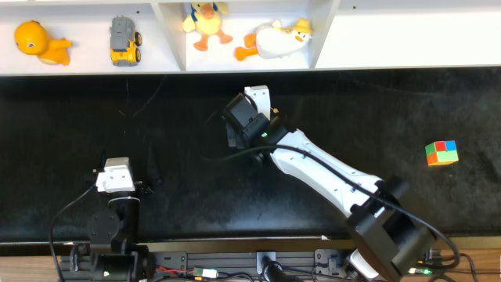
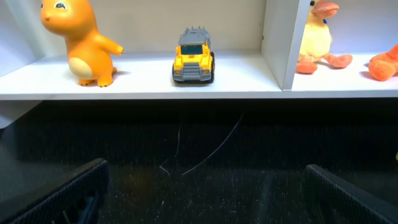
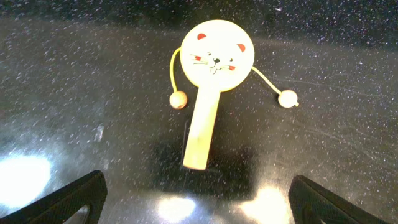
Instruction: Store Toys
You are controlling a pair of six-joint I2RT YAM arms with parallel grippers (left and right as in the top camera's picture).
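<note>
Left hand (image 2: 205,168) open, near its base, right hand (image 3: 198,179) open, far outstretched

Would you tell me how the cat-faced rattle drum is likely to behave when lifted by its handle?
The rattle drum looks like rigid wood, so it should stay stiff and is probably light. Its two beads sit on thin strings, so they will likely dangle and swing. Lying flat, it seems unlikely to roll.
</note>
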